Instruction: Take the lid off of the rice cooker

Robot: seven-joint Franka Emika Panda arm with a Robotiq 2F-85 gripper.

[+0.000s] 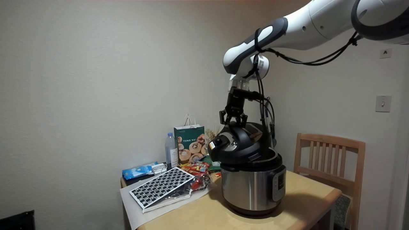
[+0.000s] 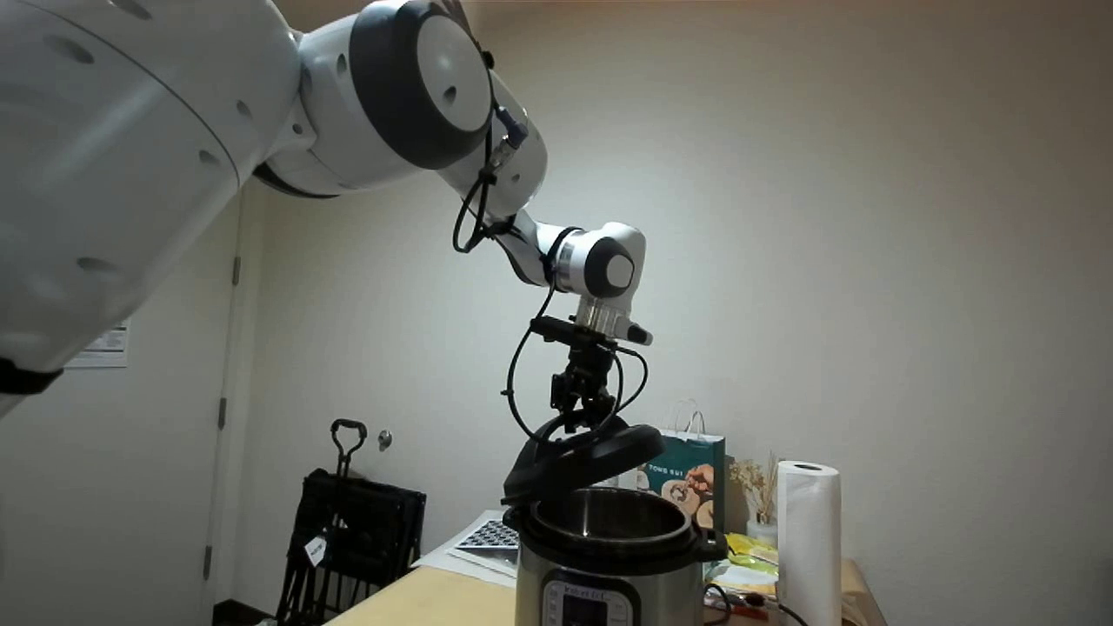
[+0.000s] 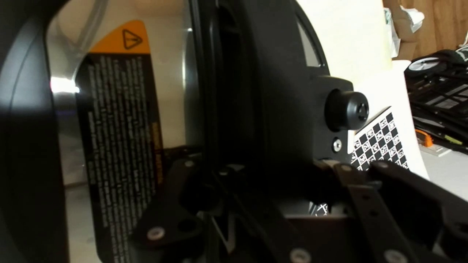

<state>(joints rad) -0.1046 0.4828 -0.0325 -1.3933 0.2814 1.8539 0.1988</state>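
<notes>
Arm (image 1: pixel 306 25) reaches in from upper right in an exterior view, bent so the gripper (image 1: pixel 235 123) points downward, jaws pinching the handle (image 1: pixel 242 137) of the lid (image 1: pixel 223 151). In an exterior view, the lid tilts above the upright rice cooker (image 2: pixel 613 561), left edge low, right edge raised. In the wrist view, the handle's long axis runs top to bottom.

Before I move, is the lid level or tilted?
Tilted: in an exterior view the lid slants over the rice cooker, whose inside shows beneath. Whether they touch I cannot tell.
</notes>
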